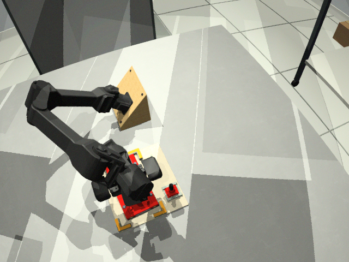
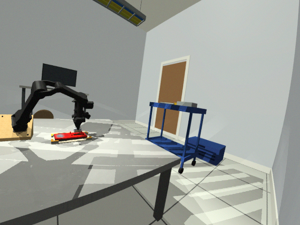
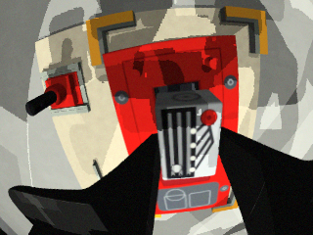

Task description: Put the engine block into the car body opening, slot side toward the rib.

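Observation:
My gripper [image 2: 77, 128] [image 3: 188, 137] points down over the car body and is shut on the engine block. The engine block [image 3: 190, 156] [image 2: 77, 130] is light grey, with black slots and a red round cap on its upper face in the wrist view. It stands above the red car body [image 3: 115, 69] [image 1: 136, 213] [image 2: 70, 137]. Part of the dark opening [image 3: 176, 88] shows at the block's far end; the block hides the rest. I cannot tell how far the block's lower end is in, and I cannot make out the rib. In the top view the arm hides the block.
The car body lies on a cream board [image 1: 180, 202] [image 3: 66, 128] between orange corner brackets [image 1: 118, 225] [image 3: 93, 43]. A red piece with a black knob [image 1: 172, 191] [image 3: 64, 91] sits in a grey frame beside it. The arm's base is at a wooden wedge [image 1: 137, 112] [image 2: 7, 128].

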Tool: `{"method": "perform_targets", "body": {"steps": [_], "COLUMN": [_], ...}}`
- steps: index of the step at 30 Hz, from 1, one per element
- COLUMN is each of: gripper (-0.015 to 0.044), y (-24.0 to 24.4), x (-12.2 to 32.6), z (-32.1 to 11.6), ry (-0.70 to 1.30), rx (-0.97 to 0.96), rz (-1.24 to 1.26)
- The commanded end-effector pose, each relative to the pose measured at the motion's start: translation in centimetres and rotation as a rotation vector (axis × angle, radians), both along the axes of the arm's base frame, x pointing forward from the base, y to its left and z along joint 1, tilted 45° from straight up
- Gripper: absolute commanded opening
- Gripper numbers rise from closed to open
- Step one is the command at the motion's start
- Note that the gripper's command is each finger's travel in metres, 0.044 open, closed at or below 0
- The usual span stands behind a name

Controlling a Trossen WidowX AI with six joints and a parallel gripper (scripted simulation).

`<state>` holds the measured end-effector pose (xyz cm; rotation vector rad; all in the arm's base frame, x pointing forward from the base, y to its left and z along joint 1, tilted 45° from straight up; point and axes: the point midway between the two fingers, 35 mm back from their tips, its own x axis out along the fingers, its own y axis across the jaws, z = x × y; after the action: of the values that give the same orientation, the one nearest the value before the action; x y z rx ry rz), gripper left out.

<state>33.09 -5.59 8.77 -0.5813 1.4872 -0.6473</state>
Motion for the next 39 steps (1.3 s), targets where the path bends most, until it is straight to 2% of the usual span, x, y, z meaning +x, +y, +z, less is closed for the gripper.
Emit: {"method": "perform_targets", "body": {"steps": [1,7,18,24,33,39], "gripper": [0.0159,0.0159,0.0159,0.0159,0.0159,0.0159], "y": [-0.02,-0.02,-0.02,-0.02,-0.02,-0.02], "x": [-0.06,-0.07,-0.10,-0.10,-0.06,-0.07], "z": [0.00,0.00,0.01,0.00,0.00,0.00], "ry": [-0.063,-0.031,0.160,0.111,-0.083,-0.037], "rx": [-0.004,-0.003,0.003,0.002,-0.004,-0.003], "rz": [-0.065,-0.033,0.158,0.109,-0.085,-0.039]}}
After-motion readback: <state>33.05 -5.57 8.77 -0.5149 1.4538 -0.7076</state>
